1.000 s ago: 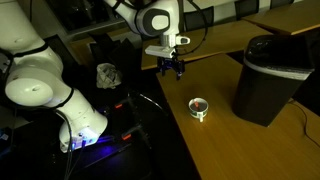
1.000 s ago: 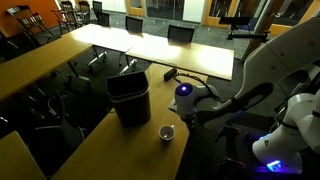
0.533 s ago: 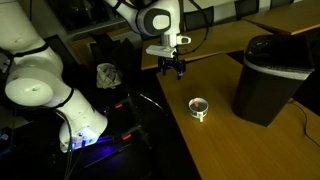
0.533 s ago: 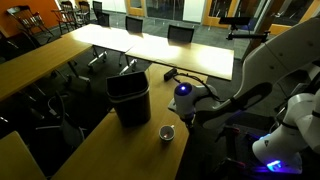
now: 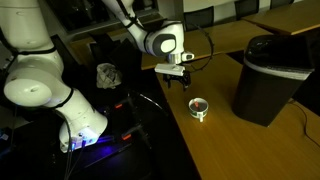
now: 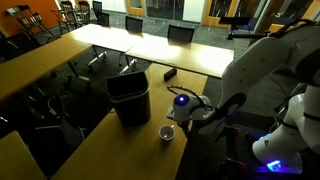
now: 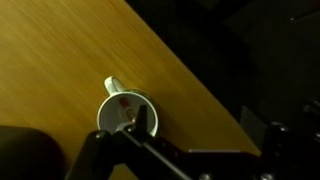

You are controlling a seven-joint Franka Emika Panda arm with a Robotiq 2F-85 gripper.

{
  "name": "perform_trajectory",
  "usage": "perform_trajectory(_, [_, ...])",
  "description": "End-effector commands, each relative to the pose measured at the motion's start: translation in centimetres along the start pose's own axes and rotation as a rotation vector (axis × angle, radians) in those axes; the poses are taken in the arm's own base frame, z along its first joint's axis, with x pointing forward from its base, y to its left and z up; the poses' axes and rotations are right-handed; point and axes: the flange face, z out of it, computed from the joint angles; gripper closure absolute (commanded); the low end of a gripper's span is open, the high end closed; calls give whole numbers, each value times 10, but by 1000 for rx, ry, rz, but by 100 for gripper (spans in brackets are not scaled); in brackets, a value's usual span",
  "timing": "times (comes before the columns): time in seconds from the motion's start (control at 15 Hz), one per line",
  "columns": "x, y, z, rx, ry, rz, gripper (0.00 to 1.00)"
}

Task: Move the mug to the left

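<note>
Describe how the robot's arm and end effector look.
The glossy white arm is built of rounded, bulbous segments, with a grey round cap at the wrist joint. The small black end effector contrasts with it. A blue-violet glow shows near the base.

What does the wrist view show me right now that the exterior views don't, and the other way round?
Only the wrist view: a look straight down into the mug, with its handle plain to see. Only the exterior views: the whole black bin beside the mug, the arm and the claw over the table. Both: the mug standing near the wooden table's edge.
</note>
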Motion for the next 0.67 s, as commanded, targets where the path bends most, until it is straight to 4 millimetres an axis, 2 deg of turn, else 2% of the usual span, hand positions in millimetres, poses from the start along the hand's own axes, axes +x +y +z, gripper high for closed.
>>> perform_trajectory(0.0, [10,16,39,15,10,-51,0])
perform_trajectory(0.2, [17,28,74,25,-1,-74,0])
perform_trajectory(0.6, [37,45,124,33,-50,-97,0])
